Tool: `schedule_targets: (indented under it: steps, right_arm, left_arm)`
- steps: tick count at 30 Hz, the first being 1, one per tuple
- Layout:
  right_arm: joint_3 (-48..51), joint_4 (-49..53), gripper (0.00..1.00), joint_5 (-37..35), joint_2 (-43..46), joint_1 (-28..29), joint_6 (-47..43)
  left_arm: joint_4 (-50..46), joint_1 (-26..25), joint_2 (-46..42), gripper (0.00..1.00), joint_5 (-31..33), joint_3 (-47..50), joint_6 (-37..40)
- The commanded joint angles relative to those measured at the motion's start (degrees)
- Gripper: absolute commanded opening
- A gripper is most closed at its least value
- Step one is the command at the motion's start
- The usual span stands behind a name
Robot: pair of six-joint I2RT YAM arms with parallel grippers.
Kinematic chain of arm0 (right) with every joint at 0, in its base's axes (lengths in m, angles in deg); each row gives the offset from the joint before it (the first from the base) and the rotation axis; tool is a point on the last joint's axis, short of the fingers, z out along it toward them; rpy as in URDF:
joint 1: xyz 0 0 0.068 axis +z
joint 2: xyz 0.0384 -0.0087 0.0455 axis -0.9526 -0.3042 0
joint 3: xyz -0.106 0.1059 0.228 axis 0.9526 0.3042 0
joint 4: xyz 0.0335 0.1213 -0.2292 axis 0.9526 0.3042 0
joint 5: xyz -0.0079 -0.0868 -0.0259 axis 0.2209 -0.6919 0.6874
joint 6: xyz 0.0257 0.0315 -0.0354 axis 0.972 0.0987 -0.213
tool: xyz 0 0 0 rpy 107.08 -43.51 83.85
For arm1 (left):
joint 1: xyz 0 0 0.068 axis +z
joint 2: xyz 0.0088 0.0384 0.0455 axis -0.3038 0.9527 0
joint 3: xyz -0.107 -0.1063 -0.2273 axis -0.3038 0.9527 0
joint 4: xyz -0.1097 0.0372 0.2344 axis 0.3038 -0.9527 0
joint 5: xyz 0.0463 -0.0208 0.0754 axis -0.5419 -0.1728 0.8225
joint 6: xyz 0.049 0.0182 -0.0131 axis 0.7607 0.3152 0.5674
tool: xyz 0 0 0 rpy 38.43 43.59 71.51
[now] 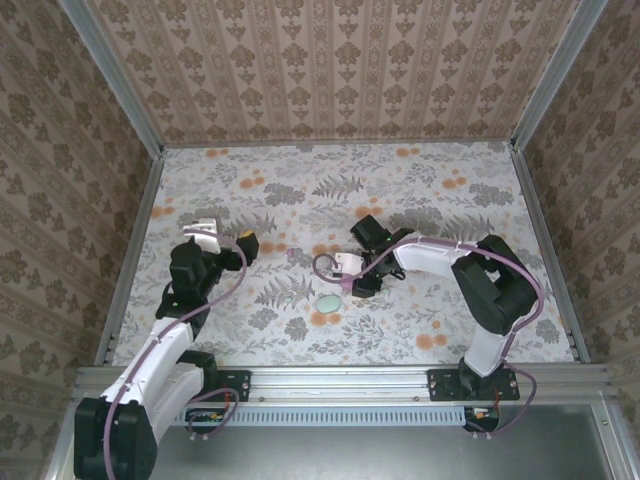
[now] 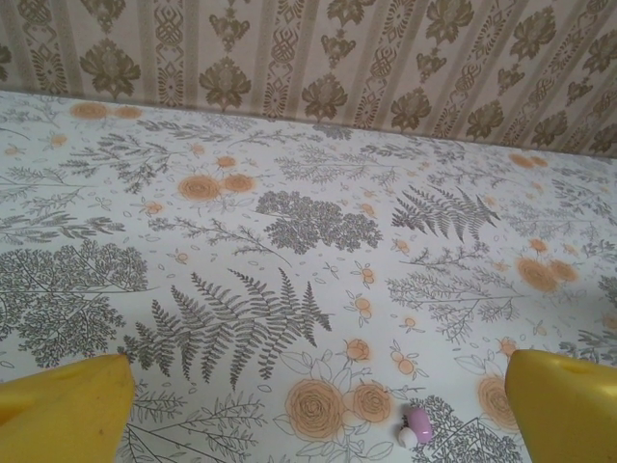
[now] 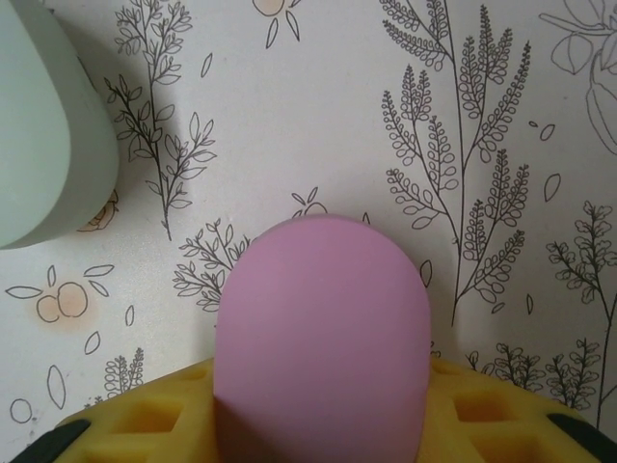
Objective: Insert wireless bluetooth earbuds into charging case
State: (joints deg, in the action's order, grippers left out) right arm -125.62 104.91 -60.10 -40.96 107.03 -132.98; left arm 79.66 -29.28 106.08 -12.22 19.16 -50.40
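Note:
A pink oval charging case [image 3: 321, 338] stands between the yellow pads [image 3: 145, 424] of my right gripper [image 3: 321, 429], which touch it on both sides. In the top view my right gripper [image 1: 352, 268] is low over the table's middle. A mint oval case [image 3: 43, 125] lies just ahead and to its left, also visible as the mint case [image 1: 327, 300]. A tiny pink earbud [image 2: 417, 424] with a white tip lies on the cloth. It is ahead of my left gripper [image 2: 313, 410], between its wide-open yellow fingers [image 2: 67, 410]. From above, the earbud [image 1: 290, 253] lies right of the left gripper [image 1: 225, 237].
The flowered tablecloth [image 1: 420, 190] covers the whole table. Patterned walls with metal rails [image 1: 130, 260] close it in at the left, back and right. The arm bases sit on the rail [image 1: 340, 385] at the near edge.

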Motion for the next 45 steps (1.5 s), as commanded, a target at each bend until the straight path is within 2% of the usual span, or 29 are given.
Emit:
schedule_targets:
  steps: [1,9,18,24,29,33,42,45]
  right_arm:
    - [1.4,-3.0,0.36,2.5,4.6,-0.5,1.2]
    - [2.3,-10.4,0.34,11.6,14.9,-2.6,4.6]
    - [3.9,-20.1,0.34,14.6,19.7,-2.9,7.9]
    - [5.6,-25.4,0.34,15.4,22.7,-3.0,10.0]
    - [6.7,-28.6,0.34,16.0,23.7,-3.0,11.4]
    - [8.0,-31.0,0.34,16.2,24.4,-3.0,11.9]
    - [8.8,-33.6,0.35,14.6,24.5,-3.1,13.7]
    - [9.3,-35.7,0.37,13.6,24.5,-3.2,14.9]
  left_arm:
    - [-4.9,-0.2,1.0,1.00,-4.3,-4.5,-0.6]
    - [-5.4,-3.0,6.7,0.97,-15.1,-10.9,-5.4]
    - [-6.2,-16.5,17.9,0.95,-24.9,-21.2,-10.4]
    - [-11.2,-21.9,23.8,0.91,-26.0,-27.5,-11.9]
    - [-12.5,-23.6,27.5,0.85,-25.6,-30.7,-13.2]
    - [-12.4,-23.7,30.1,0.74,-25.8,-32.4,-15.3]
    - [-11.1,-24.0,31.7,0.35,-27.8,-33.4,-17.4]
    - [-11.7,-24.0,31.6,0.24,-27.5,-33.3,-18.4]
